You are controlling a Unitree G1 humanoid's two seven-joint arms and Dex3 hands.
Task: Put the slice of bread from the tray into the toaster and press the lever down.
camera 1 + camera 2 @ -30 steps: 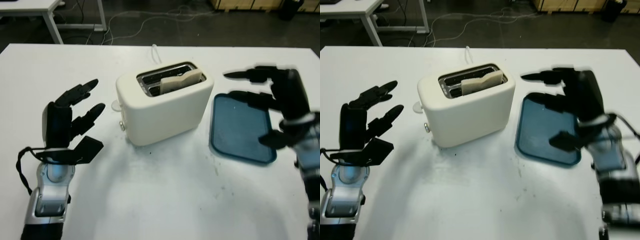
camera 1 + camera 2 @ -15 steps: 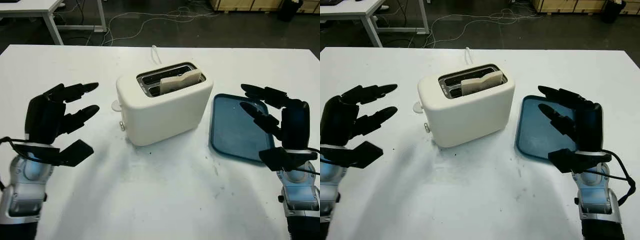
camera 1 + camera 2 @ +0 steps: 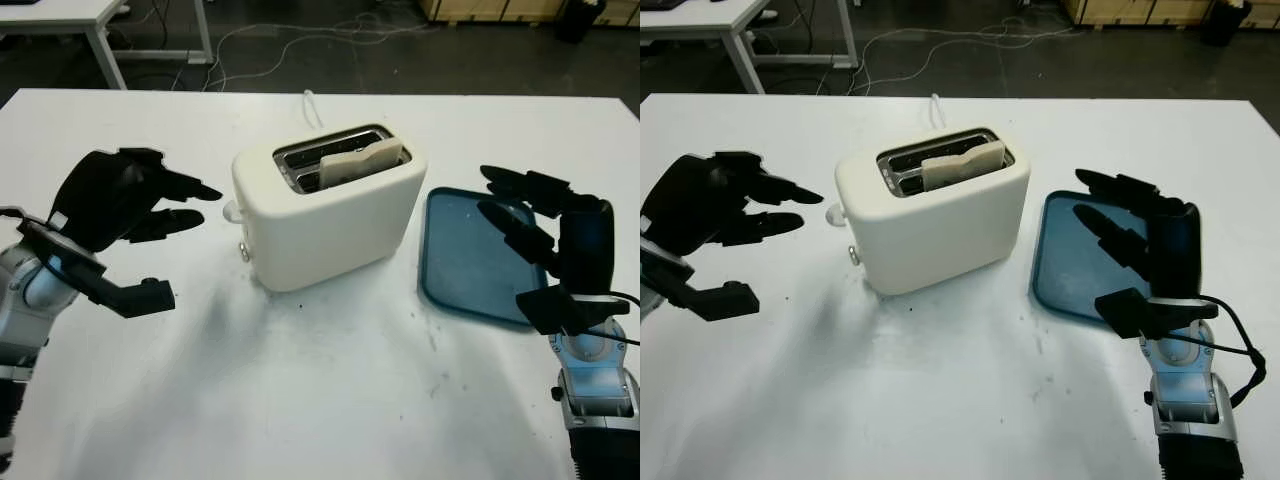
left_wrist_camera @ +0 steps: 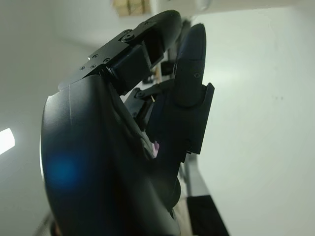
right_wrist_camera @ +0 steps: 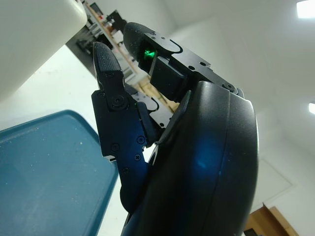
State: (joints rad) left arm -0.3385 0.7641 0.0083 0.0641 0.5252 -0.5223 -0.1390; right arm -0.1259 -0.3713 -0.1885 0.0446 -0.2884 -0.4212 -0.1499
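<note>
A cream toaster [image 3: 330,205] stands mid-table with a slice of bread [image 3: 362,160] sticking up out of its front slot. Its white lever [image 3: 232,211] juts from the left end, above a small knob [image 3: 245,253]. My left hand [image 3: 175,225] hovers open to the left of the toaster, fingers pointing at the lever end, a short gap away. The blue tray [image 3: 470,250] lies to the right of the toaster with nothing on it. My right hand [image 3: 510,240] is open above the tray's right side; the tray [image 5: 44,172] and toaster wall [image 5: 29,34] show beside it.
A white cord [image 3: 312,105] runs from behind the toaster toward the table's far edge. Beyond the white table [image 3: 320,380] are dark floor, cables and another table's legs [image 3: 105,50]. Bare tabletop lies in front of the toaster.
My left hand has turned its fingers toward the toaster's lever end. My right hand drew back a little above the tray's right side, then held still.
</note>
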